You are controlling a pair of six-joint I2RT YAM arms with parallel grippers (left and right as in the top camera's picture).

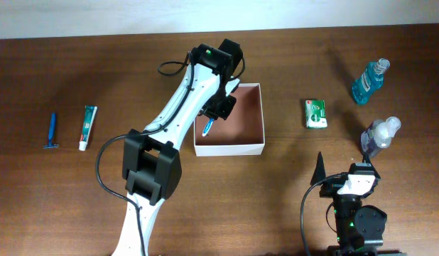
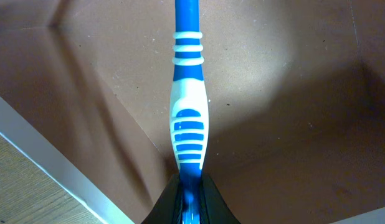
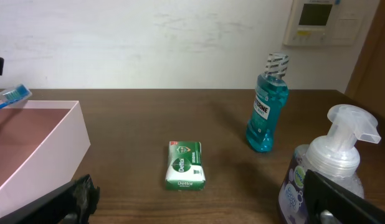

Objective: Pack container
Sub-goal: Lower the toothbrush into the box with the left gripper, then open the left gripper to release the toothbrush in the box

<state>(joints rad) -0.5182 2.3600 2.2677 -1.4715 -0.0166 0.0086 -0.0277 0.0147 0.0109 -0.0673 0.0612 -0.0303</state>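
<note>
1 container (image 1: 251, 148), 1 toothbrush (image 2: 189, 124), 2 bottles (image 1: 367, 82) (image 1: 379, 135), 1 razor (image 1: 52, 131)

I see the blue-and-white plastic toothbrush (image 2: 189, 124) is glossy, its grip ribbed. The square white-walled container (image 1: 229, 148) has a matt reddish-brown floor. The dark brown wooden table (image 1: 77, 71) looks smooth.

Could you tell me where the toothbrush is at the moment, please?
In the overhead view, the toothbrush is clamped in the shut left gripper, above the left part of the container, close to its left wall.
</note>
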